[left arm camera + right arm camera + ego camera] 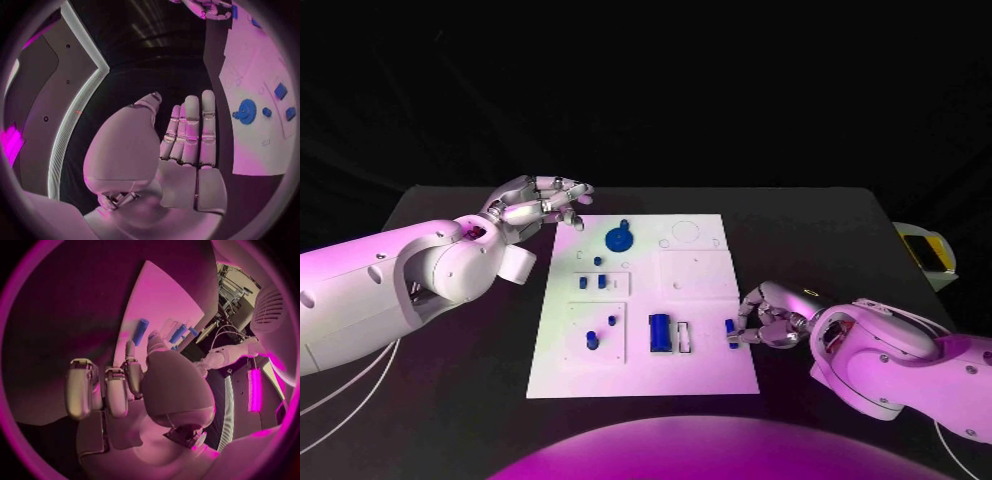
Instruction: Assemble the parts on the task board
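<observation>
Head view first: the task board lies in the middle of the black tabletop, and several blue parts sit on it. A round blue piece is near the far edge, three small blue parts stand just this side of it, two more sit lower on the left, and a long blue block stands beside a pale slot near the middle. My right hand hovers at the board's right edge with a small blue part just beyond its fingertips. My left hand sits off the board's far left corner, fingers curled loosely, holding nothing I can make out.

Left wrist view: my left hand shows its fingers straight and close together, with nothing in them. The board lies off to the side, carrying the round blue piece and a few small blue ones.

Right wrist view: my right hand has its fingers curled towards the board, and a blue cylinder stands just past the fingertips.

I judge the assembly partly done: some pieces look seated, while the part by my right hand still needs its socket.
</observation>
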Tool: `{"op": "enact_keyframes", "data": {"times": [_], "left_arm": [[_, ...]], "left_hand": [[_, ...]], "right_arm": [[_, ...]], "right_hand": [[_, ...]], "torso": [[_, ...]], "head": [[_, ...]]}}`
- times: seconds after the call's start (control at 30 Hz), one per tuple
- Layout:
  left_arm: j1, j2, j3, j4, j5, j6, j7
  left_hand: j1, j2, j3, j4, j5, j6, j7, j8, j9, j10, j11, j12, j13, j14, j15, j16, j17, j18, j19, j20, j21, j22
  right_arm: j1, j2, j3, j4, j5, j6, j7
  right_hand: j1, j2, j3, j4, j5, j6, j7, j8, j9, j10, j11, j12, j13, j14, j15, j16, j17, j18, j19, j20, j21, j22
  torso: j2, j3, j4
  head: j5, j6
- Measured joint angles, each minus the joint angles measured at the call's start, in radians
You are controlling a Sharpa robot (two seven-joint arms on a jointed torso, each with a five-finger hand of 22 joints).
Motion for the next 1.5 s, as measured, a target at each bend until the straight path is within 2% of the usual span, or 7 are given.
{"op": "enact_keyframes", "data": {"times": [0.57, 0.73, 0.93, 1.1, 1.17, 1.33, 1.5], "left_arm": [[0.000, 0.004, 0.000, -0.002, 0.000, 0.000, 0.000], [0.000, 0.004, 0.000, -0.002, 0.000, 0.000, 0.000], [0.000, 0.004, 0.000, -0.002, 0.000, 0.000, 0.000], [0.000, 0.004, 0.000, -0.002, 0.000, 0.000, 0.000], [0.000, 0.004, 0.000, -0.002, 0.000, 0.000, 0.000], [0.000, 0.003, 0.000, -0.002, 0.000, 0.000, 0.000], [0.000, 0.003, 0.000, -0.002, 0.000, 0.000, 0.000]], "left_hand": [[0.000, 0.000, 0.000, 0.000, 0.000, 0.000, 0.000, 0.000, 0.000, 0.000, 0.000, 0.000, -0.001, 0.000, 0.000, 0.000, 0.000, 0.000, 0.000, 0.000, -0.005, -0.001], [0.000, 0.000, 0.000, 0.000, 0.000, 0.000, 0.000, 0.000, 0.000, 0.000, 0.000, 0.000, -0.001, 0.000, 0.000, 0.000, 0.000, 0.000, 0.000, 0.000, -0.005, -0.001], [0.000, 0.000, 0.000, 0.000, 0.000, 0.000, 0.000, 0.000, 0.000, 0.000, 0.000, 0.000, -0.001, 0.000, 0.000, 0.000, 0.000, 0.000, 0.000, 0.000, -0.005, -0.001], [0.000, 0.000, 0.000, 0.000, 0.000, 0.000, 0.000, 0.000, 0.000, 0.000, 0.000, 0.000, -0.001, 0.000, 0.000, 0.000, 0.000, 0.000, 0.000, 0.000, -0.005, -0.001], [0.000, 0.000, 0.000, 0.000, 0.000, 0.000, 0.000, 0.000, 0.000, 0.000, 0.000, 0.000, -0.001, 0.000, 0.000, 0.000, 0.000, 0.000, 0.000, 0.000, -0.005, -0.001], [0.000, 0.000, 0.000, 0.000, 0.000, 0.000, 0.000, 0.000, -0.001, 0.000, 0.000, 0.000, -0.001, 0.000, 0.000, 0.000, 0.000, 0.000, 0.000, 0.000, -0.005, -0.001], [0.004, 0.004, 0.000, 0.000, 0.000, 0.000, 0.000, 0.000, -0.001, 0.000, 0.000, 0.000, -0.002, 0.000, 0.000, 0.000, 0.000, 0.000, 0.000, 0.000, -0.005, -0.001]], "right_arm": [[-0.025, 0.047, 0.004, -0.020, -0.034, 0.006, -0.028], [-0.027, 0.057, 0.004, -0.025, -0.043, 0.003, -0.030], [-0.027, 0.063, 0.006, -0.023, -0.052, -0.004, -0.029], [-0.027, 0.065, 0.005, -0.024, -0.058, -0.011, -0.028], [-0.028, 0.065, 0.005, -0.024, -0.058, -0.013, -0.029], [-0.029, 0.065, 0.004, -0.022, -0.053, -0.019, -0.031], [-0.031, 0.063, 0.001, -0.006, -0.036, -0.027, -0.033]], "right_hand": [[0.000, 0.000, 0.013, -0.005, -0.004, 0.014, -0.006, 0.010, 0.009, -0.003, -0.003, 0.003, -0.006, 0.000, 0.000, 0.000, 0.000, 0.000, 0.000, 0.000, 0.000, 0.000], [0.068, 0.016, 0.062, -0.026, -0.004, 0.022, -0.011, 0.001, 0.010, -0.001, -0.008, 0.003, 0.037, 0.003, -0.004, 0.000, 0.000, 0.000, 0.000, 0.000, 0.000, 0.000], [0.131, -0.028, 0.246, -0.067, 0.032, 0.025, -0.014, -0.022, 0.005, 0.000, -0.021, -0.011, 0.047, 0.002, -0.014, 0.000, 0.000, 0.000, -0.001, -0.010, 0.000, 0.000], [0.076, -0.066, 0.431, 0.086, 0.123, 0.008, 0.001, 0.009, 0.050, 0.010, -0.022, -0.010, -0.037, 0.001, -0.014, 0.000, 0.000, 0.000, -0.001, -0.010, 0.005, 0.000], [0.017, -0.074, 0.488, 0.081, 0.130, 0.008, 0.002, 0.019, 0.063, 0.013, -0.019, -0.006, -0.038, 0.000, -0.014, 0.000, 0.000, 0.000, -0.001, -0.010, 0.005, 0.000], [-0.123, -0.094, 0.627, -0.044, 0.148, 0.002, 0.000, 0.034, 0.092, 0.011, -0.017, -0.001, -0.033, 0.000, -0.014, 0.000, 0.000, 0.000, -0.001, -0.010, 0.012, 0.000], [-0.166, -0.103, 0.667, -0.113, 0.191, -0.001, -0.003, 0.039, 0.099, 0.012, -0.018, 0.004, -0.033, 0.000, -0.014, 0.000, 0.000, 0.000, -0.001, -0.010, 0.017, 0.000]], "torso": [[0.000, -0.0002, 0.0002], [0.000, -0.0001, 0.0002], [0.000, -0.0001, 0.0001], [0.000, -0.0001, 0.0000], [0.000, 0.0000, 0.0001], [0.000, 0.0000, 0.0002], [-0.001, 0.0000, 0.0003]], "head": [[0.004, -0.009], [0.002, -0.009], [0.002, -0.009], [0.002, -0.009], [0.003, -0.009], [0.003, -0.008], [0.004, -0.004]]}}
